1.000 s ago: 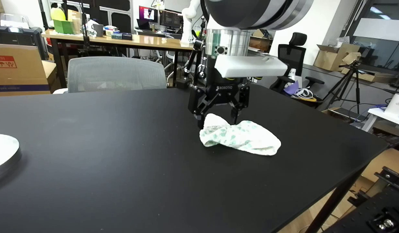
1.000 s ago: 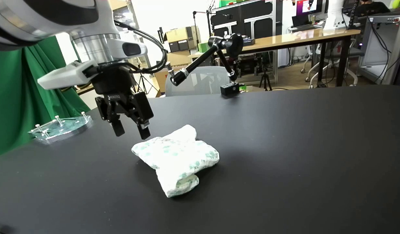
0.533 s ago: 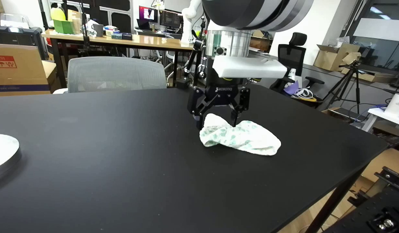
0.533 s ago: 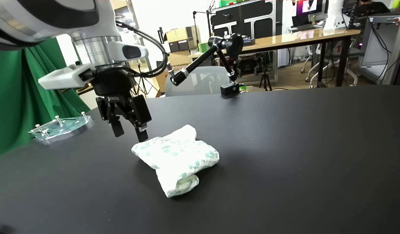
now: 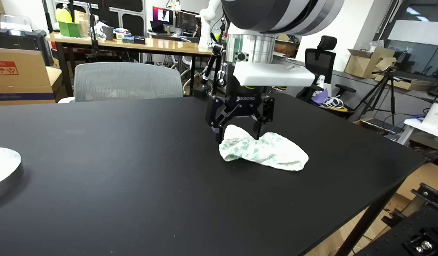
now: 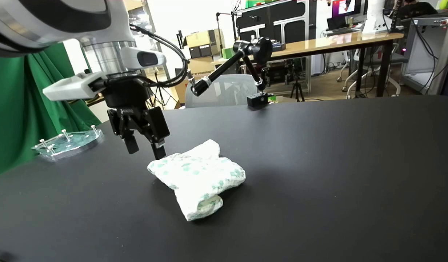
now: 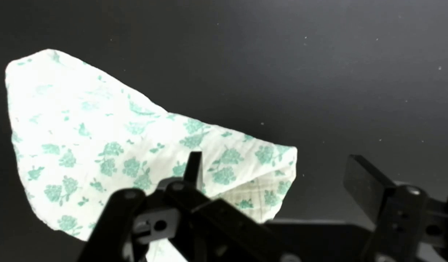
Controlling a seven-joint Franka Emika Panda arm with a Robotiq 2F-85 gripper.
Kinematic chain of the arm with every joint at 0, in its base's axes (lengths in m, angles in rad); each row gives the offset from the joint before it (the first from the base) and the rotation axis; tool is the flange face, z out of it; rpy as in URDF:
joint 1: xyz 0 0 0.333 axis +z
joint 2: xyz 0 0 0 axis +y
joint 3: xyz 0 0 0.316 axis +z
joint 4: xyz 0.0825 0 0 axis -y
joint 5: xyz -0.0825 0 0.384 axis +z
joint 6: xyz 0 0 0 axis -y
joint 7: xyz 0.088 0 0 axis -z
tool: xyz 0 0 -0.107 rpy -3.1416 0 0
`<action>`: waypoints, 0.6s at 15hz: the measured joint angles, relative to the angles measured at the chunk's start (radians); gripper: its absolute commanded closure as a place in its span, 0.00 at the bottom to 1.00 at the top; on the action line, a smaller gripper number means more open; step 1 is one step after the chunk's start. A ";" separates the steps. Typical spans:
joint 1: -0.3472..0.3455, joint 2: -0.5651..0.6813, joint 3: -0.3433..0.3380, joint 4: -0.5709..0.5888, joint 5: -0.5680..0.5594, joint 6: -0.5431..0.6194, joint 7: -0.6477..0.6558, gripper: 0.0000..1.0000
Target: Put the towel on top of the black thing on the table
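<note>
A white towel (image 5: 267,151) with green flower prints lies crumpled and folded on the black table. It also shows in an exterior view (image 6: 200,176) and in the wrist view (image 7: 111,142). My gripper (image 5: 238,138) points down, open and empty, at the towel's edge; it also shows in an exterior view (image 6: 146,153). In the wrist view my gripper (image 7: 276,163) has the towel's folded corner between its spread fingers. One finger stands over the towel, the other over bare table. I cannot tell whether a fingertip touches the cloth. I cannot tell which item is the black thing.
The black table (image 5: 133,192) fills the foreground. A white-topped round object (image 5: 4,167) sits at its left edge. A clear plate with upright bolts (image 6: 69,143) lies left of the gripper in an exterior view. A black jointed arm on a black block (image 6: 258,100) stands at the far edge.
My gripper has lowered very slightly toward the table, with its fingers still spread. The towel has not moved.
</note>
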 measured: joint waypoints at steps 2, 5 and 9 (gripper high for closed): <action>0.000 0.000 0.000 0.000 0.000 0.000 0.000 0.00; 0.004 0.001 -0.005 0.000 -0.009 0.002 0.004 0.00; 0.043 0.024 -0.080 0.007 -0.107 0.048 0.087 0.00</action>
